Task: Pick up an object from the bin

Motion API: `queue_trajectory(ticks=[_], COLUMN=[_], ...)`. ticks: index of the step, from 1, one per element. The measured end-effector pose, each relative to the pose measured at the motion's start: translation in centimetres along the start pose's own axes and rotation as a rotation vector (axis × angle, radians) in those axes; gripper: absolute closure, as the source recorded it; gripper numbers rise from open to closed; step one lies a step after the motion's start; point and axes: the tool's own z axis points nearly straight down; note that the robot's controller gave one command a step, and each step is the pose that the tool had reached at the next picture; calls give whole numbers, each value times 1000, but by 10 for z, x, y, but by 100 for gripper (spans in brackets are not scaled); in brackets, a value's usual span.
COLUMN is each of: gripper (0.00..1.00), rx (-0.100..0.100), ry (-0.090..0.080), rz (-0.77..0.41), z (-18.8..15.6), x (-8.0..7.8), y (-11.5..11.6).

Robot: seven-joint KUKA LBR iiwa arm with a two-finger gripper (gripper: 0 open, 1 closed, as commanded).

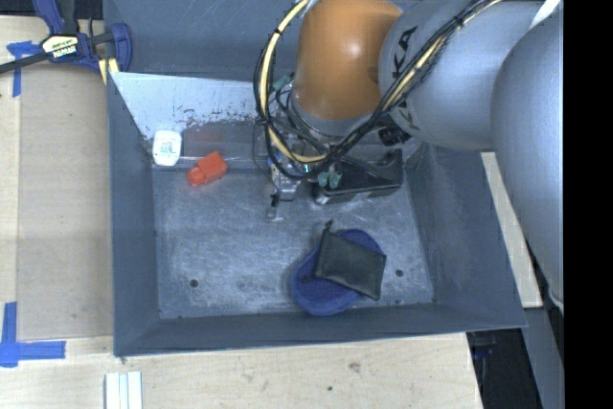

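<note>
While the big grey arm (460, 81) reaches in from three o'clock, its rounded orange cover (345, 53) and loops of cable hang over the upper middle of the grey metal bin (134, 235). And there's the gripper (279, 203), down low close to the middle of the floor, just a touch toward twelve o'clock, poised over bare grey metal. Is the claw clenched or released? From up here I simply cannot tell, and nothing shows gripped in it. On to the candidates. Biggest of them, down at five o'clock near the front wall, is a blue round soft-looking thing (311, 292) with a dark square pad (350, 265) lying tilted on top of it, the two touching. That pair sits near the gripper, off its five o'clock side, but clearly apart from it. Over at ten o'clock lies a small orange chunk (206, 170), also near the gripper and apart from it. Just beyond that, still at ten o'clock and tucked against the sloping back wall, rests a little white piece (166, 148) with a pale label on its face, the smallest thing down there.
</note>
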Motion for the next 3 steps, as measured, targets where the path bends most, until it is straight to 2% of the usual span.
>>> queue_trajectory(ticks=[1, 2, 3], gripper=[0, 0, 0], rx=[-1, 3, -1], ry=[-12, -6, -2], rz=[-158, -258, -256], z=[-28, -11, 47], x=[1, 2, -20], y=[-4, -65, -65])
